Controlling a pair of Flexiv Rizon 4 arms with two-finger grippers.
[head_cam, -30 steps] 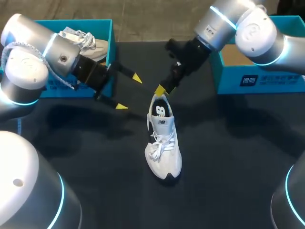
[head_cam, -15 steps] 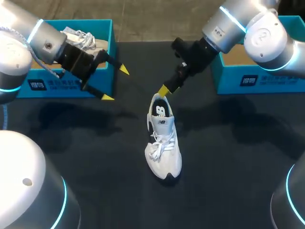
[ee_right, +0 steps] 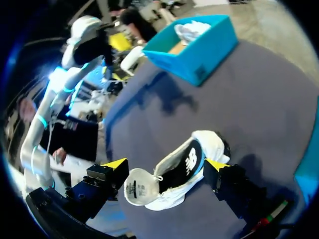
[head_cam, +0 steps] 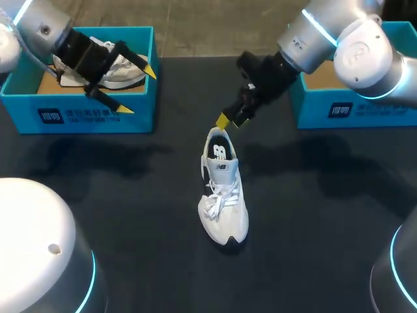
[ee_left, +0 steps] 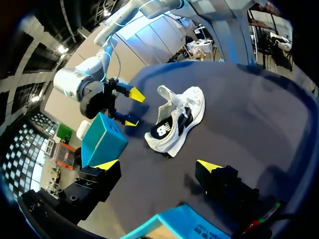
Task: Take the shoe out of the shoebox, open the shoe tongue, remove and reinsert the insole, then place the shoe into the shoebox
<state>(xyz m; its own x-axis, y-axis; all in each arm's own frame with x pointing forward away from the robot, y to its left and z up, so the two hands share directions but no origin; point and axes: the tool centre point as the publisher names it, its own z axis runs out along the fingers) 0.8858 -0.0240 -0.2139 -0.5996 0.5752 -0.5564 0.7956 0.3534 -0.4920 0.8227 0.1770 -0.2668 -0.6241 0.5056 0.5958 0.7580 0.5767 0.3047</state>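
Shoe (head_cam: 223, 195) stood mid-table (head_cam: 326, 215), out of its box, with my right pincer (head_cam: 223, 121) hanging just behind the heel, fingers apart. My left pincer (head_cam: 137, 90), also spread and empty, had swung back from the middle to over the left shoebox (head_cam: 91, 117), where a second shoe (head_cam: 114, 68) lay. So the tongue was already open, I judged. The right shoebox (head_cam: 365, 107) showed only bare cardboard.

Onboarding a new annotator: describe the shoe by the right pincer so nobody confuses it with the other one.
On the black table, look midway between the left shoebox and the right shoebox, both blue. A white shoe lies there alone, its heel by the right pincer. The other white shoe sits inside the left shoebox; this one is out on the tabletop, dark lining showing.
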